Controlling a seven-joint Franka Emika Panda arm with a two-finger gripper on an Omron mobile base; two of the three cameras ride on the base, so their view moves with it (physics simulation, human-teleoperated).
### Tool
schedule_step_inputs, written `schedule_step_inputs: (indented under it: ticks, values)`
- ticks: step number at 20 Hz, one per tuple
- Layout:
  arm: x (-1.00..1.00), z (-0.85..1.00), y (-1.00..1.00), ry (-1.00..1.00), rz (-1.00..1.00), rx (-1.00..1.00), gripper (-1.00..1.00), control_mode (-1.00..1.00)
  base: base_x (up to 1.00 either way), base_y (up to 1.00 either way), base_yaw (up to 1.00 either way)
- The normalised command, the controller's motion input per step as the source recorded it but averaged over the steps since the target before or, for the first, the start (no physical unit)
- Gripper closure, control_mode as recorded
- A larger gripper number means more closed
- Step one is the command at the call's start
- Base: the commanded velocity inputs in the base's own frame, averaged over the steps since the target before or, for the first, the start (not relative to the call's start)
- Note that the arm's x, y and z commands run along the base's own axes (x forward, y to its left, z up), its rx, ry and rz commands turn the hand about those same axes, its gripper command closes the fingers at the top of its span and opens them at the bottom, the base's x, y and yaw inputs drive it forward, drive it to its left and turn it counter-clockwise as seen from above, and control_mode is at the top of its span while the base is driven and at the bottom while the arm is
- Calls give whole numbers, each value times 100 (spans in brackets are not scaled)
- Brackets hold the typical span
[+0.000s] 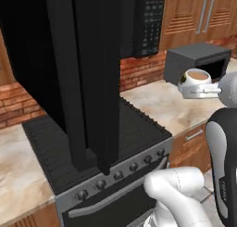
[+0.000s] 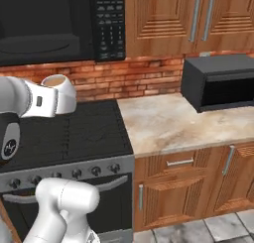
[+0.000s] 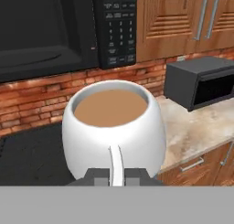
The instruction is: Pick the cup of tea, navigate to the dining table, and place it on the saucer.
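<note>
The cup of tea (image 3: 114,129) is a white round cup with brown tea inside, held upright in the air above the stove. My gripper (image 3: 116,176) is shut on its thin side handle, which runs down between the two dark fingertips. From the left base view the cup (image 1: 196,78) hangs at the end of my white hand, in front of the dark toaster oven. From the right base view the cup (image 2: 60,91) floats above the black cooktop, beside my wrist. The dining table and the saucer are out of view.
A black cooktop (image 2: 74,133) with front knobs lies below the cup. A black microwave (image 2: 59,24) hangs above it against a brick wall. A dark toaster oven (image 2: 221,81) sits on the marbled counter (image 2: 168,120) to the right, under wooden cabinets (image 2: 188,19).
</note>
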Motion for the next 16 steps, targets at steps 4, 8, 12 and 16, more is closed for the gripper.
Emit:
schedule_step_inputs:
  ticks: [4, 8, 12, 16]
  values:
    - [0, 0, 0, 0, 0, 0, 100, 100, -46, -14, -72]
    - [0, 0, 0, 0, 0, 0, 100, 100, -44, -13, -74]
    - [0, 0, 0, 0, 0, 0, 100, 100, -41, -16, -74]
    - [0, 0, 0, 0, 0, 0, 100, 100, -37, -18, -74]
